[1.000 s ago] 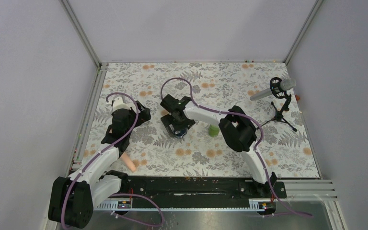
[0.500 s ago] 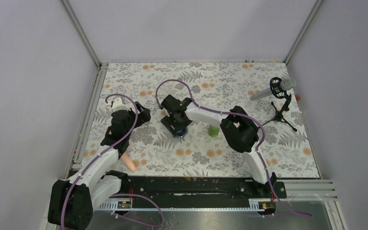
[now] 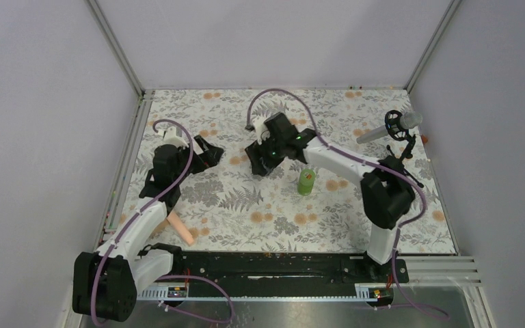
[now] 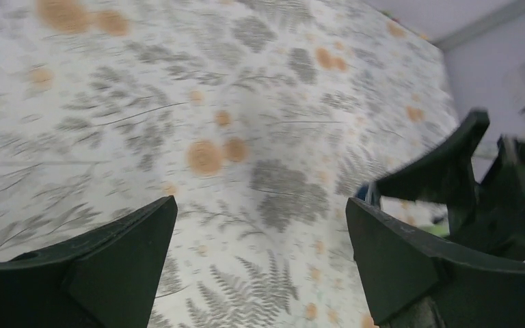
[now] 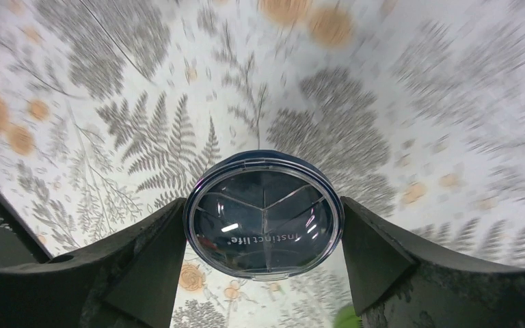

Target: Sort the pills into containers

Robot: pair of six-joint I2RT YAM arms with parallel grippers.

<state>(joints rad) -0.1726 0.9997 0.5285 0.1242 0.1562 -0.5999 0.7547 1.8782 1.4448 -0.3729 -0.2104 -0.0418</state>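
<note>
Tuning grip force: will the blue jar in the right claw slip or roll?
The dark-blue jar looks rigid; its smooth round wall, pinched at two spots by the right claw, may pivot or slip. Glossy lid suggests hard plastic, probably light. Shallow and wide, it likely sits stable flat but rolls on edge.

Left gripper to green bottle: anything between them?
Yes: the right gripper, clamped on the dark-blue jar, sits between the left gripper and the green bottle. The top view shows it, and the left wrist view does too.
</note>
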